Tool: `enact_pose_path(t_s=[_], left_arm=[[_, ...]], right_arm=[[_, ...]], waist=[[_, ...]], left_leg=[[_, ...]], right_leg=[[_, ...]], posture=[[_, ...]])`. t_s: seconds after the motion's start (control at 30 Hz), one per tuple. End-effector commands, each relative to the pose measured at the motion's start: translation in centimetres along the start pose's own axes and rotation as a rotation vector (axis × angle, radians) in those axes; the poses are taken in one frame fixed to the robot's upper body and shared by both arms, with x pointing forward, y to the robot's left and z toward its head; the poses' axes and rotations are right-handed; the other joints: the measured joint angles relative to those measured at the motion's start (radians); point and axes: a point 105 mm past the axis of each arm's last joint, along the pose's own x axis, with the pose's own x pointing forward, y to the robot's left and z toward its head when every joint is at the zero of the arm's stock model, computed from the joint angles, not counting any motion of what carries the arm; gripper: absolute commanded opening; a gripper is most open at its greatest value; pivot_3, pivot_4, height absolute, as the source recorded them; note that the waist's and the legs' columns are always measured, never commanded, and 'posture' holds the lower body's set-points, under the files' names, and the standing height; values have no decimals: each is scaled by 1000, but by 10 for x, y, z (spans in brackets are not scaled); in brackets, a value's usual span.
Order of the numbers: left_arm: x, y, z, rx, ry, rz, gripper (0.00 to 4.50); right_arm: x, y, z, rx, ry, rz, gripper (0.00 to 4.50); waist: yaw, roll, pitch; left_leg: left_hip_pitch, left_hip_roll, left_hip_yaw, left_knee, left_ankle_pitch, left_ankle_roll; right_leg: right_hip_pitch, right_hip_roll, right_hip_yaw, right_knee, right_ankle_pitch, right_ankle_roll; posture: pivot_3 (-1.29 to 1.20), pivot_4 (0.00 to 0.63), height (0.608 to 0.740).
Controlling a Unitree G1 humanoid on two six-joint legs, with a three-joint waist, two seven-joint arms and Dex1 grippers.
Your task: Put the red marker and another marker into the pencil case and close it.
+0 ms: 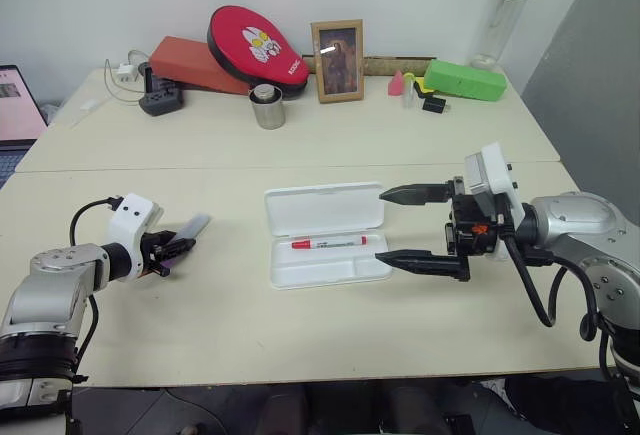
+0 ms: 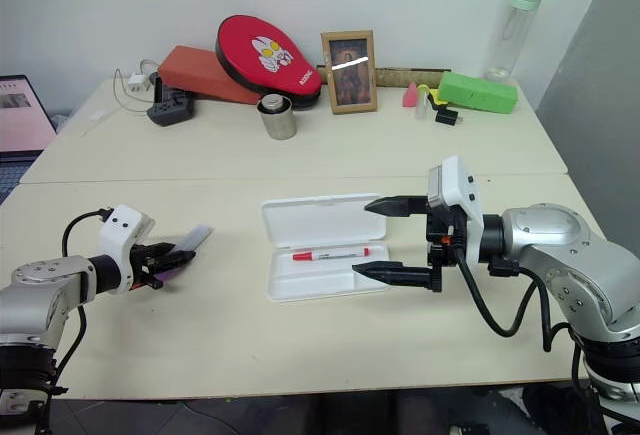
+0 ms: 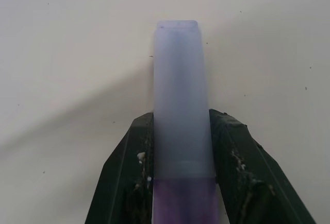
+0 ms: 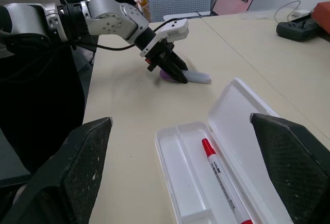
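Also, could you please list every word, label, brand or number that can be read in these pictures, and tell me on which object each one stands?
No text can be read with confidence.
Red marker in the pencil case: dark print along its white barrel, too small to read.
Red oval pouch at the back of the table: a white emblem with small lettering at its edge, too blurred to read.
Laptop screen: content too small to read.
Framed picture: an image, no legible words.
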Motion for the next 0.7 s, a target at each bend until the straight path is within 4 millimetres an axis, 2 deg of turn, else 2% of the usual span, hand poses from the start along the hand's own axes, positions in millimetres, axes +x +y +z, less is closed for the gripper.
enact_pose_path(t_s=[0.03, 0.27, 0.33, 0.4, 0.43, 0.47, 0.5, 0.57, 0.63, 0.7], left_arm=[[-1, 4, -5, -16, 10, 25, 1269], [-5, 4, 6, -14, -26, 33, 1268], [-8, 5, 13, 3, -41, 38, 1267], [-11, 6, 30, 0, -93, 53, 1267], [-14, 5, 53, 34, -177, 63, 1267], [-21, -1, 84, 41, -295, 42, 1267], [-27, -7, 104, 45, -373, 22, 1267], [-44, -32, 145, 92, -530, -84, 1267], [-56, -55, 163, 140, -590, -188, 1267], [-69, -92, 173, 269, -614, -343, 1267]], right_arm=[[-1, 2, 8, -39, -27, 5, 4500], [-1, 1, 7, -39, -25, 2, 4500], [-1, 0, 7, -38, -27, -1, 4500], [-2, 0, 7, -39, -25, -4, 4500], [-4, -1, 8, -41, -26, -8, 4500], [-7, -2, 9, -39, -27, -14, 4500], [-9, -2, 9, -38, -28, -17, 4500], [-14, -1, 10, -33, -26, -16, 4500], [-17, 1, 10, -31, -24, -12, 4500], [-22, 4, 11, -26, -28, -9, 4500]], waist=[[0, 0, 0], [0, 0, 0], [0, 0, 0], [0, 0, 0], [0, -1, 0], [1, -1, 1], [7, -3, 1], [17, -7, 2], [19, -8, 1], [15, -7, 1]], left_leg=[[0, 0, 0, 0, 0, 0], [0, 0, 0, 0, 0, 0], [0, 0, 0, 0, 0, 0], [-1, 0, 0, 0, 0, 0], [-1, 0, 0, 0, 0, 0], [-2, 0, 0, 0, 0, 0], [-2, 0, 0, 0, 0, 0], [-7, 0, -2, 2, 0, 0], [-7, -1, -1, 2, 0, 0], [-6, -2, 1, 2, 0, 0]], right_leg=[[0, 0, 0, 0, 0, 0], [0, 0, 0, 0, 0, 0], [0, 0, 0, 0, 0, 0], [0, 0, 0, 0, 0, 0], [0, 0, 0, 0, 0, 0], [-1, 0, 0, -1, 0, 0], [-1, 0, -1, -1, 0, 0], [-2, 0, -3, -1, 0, 0], [-2, 0, -2, -3, 0, 0], [-2, -1, -1, -3, 0, 1]], posture=[[0, 150, 740], [0, 150, 740], [0, 150, 740], [0, 150, 740], [0, 150, 740], [0, 150, 740], [0, 150, 740], [0, 150, 740], [0, 150, 740], [0, 150, 740]])
